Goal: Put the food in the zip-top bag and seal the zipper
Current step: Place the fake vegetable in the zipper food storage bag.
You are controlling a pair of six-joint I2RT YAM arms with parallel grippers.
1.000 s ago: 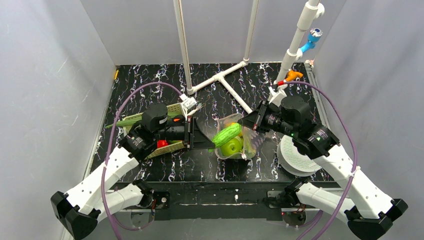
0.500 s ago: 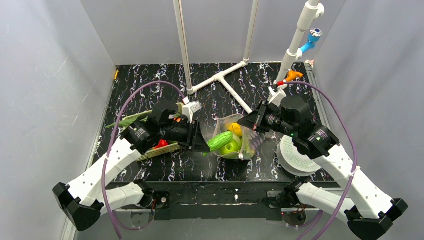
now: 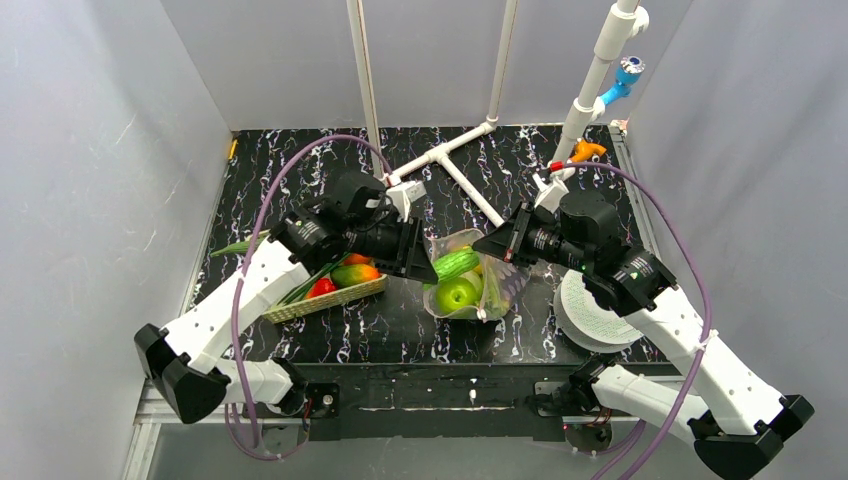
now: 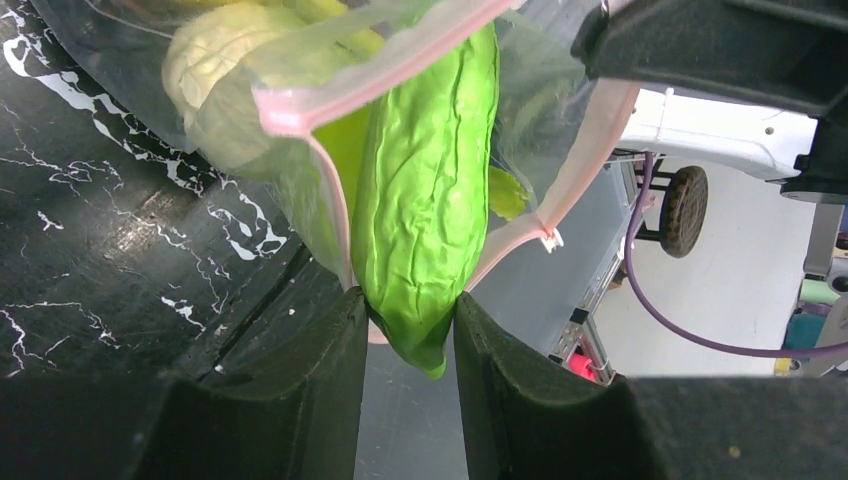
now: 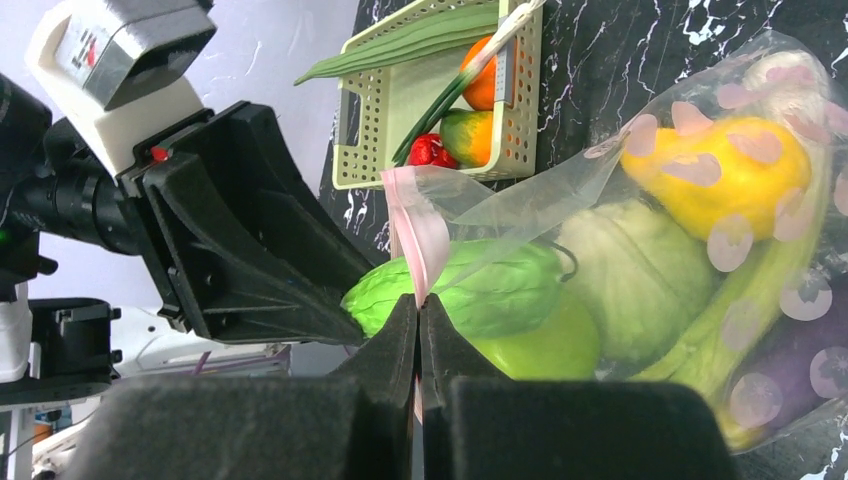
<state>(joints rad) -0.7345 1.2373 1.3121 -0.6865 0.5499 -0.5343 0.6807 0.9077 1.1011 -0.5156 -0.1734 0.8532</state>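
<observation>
Bag [image 3: 497,290] sits mid-worktop, apple [image 3: 456,293] and yellow piece [image 5: 715,175] inside. Left gripper [image 4: 405,320] clamps green gourd [image 4: 430,180], half through the bag's mouth. Right gripper [image 5: 418,310], fully closed, pinches the zipper [image 5: 420,235]. Orange and red pieces [image 3: 360,272] wait in the basket [image 3: 330,303] toward the left edge; zipper unsealed.

The zip-top bag [image 4: 230,110] runs off the top edge of the left wrist view, where the wrinkled green gourd [image 4: 425,200] loses its far end behind the zipper [image 4: 400,55]. The left gripper [image 4: 410,310] covers the gourd's sides near its tip. The right gripper [image 5: 419,305] hides the zipper below its pinch. The right wrist view's top edge cuts the basket [image 5: 385,110]. From above, the right arm [image 3: 680,330] covers part of an unidentifiable white disc [image 3: 590,310].
</observation>
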